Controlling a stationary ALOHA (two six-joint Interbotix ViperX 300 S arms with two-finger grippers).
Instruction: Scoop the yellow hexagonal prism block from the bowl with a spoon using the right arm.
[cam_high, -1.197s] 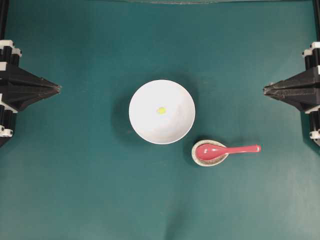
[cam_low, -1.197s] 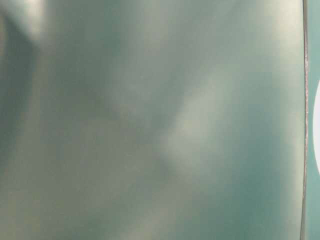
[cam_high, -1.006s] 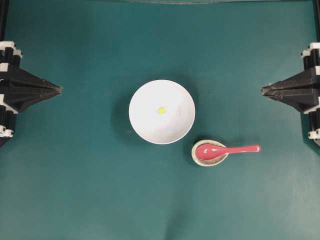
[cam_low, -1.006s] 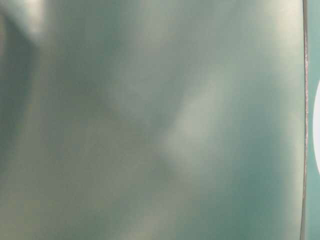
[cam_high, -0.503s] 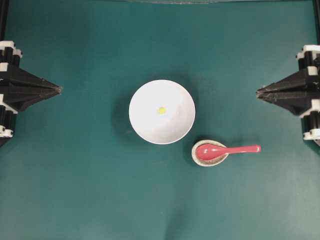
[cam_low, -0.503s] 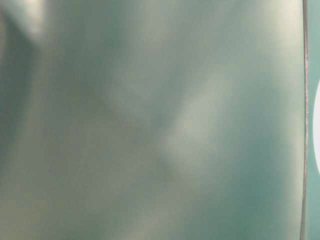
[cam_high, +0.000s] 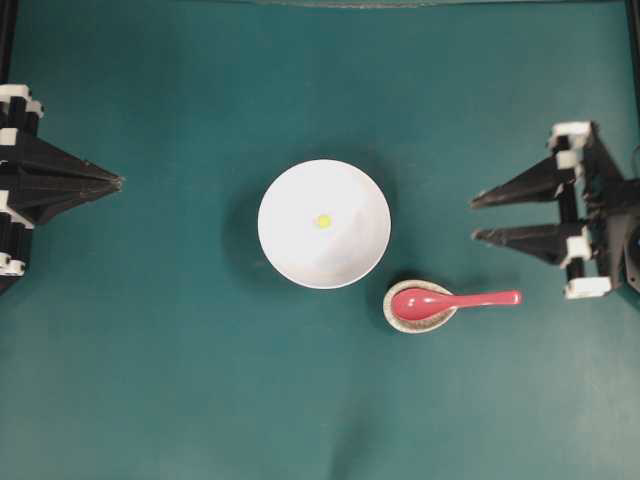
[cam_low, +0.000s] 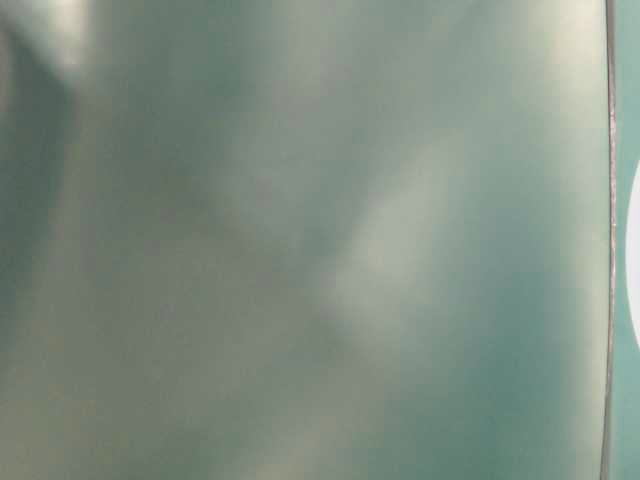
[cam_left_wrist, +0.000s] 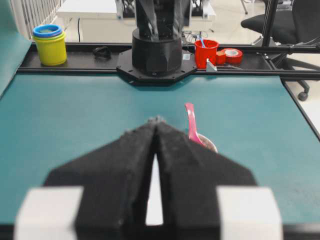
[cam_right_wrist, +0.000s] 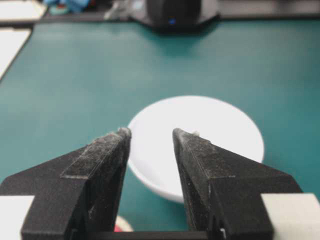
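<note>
The white bowl (cam_high: 345, 255) sits mid-table with the tiny yellow hexagonal prism block (cam_high: 323, 221) inside it. To its lower right, the pink-red spoon (cam_high: 455, 299) rests with its scoop in a small speckled dish (cam_high: 420, 318) and its handle pointing right. My right gripper (cam_high: 473, 218) is open and empty, above the handle's end and apart from it. In the right wrist view the bowl (cam_right_wrist: 215, 130) lies beyond the spread fingertips (cam_right_wrist: 150, 132), and the block is hidden there. My left gripper (cam_high: 118, 181) is shut at the far left. The left wrist view shows the spoon (cam_left_wrist: 190, 122) past its tips (cam_left_wrist: 156, 120).
A black arm base (cam_left_wrist: 157, 50) stands at the table's far edge, flanked by stacked yellow and blue cups (cam_left_wrist: 50, 42), a red cup (cam_left_wrist: 206, 52) and red tape (cam_left_wrist: 231, 54). The table-level view is a teal blur.
My right gripper has opened from shut and moved left, toward the middle of the table. The left gripper, bowl, block and spoon have not moved.
</note>
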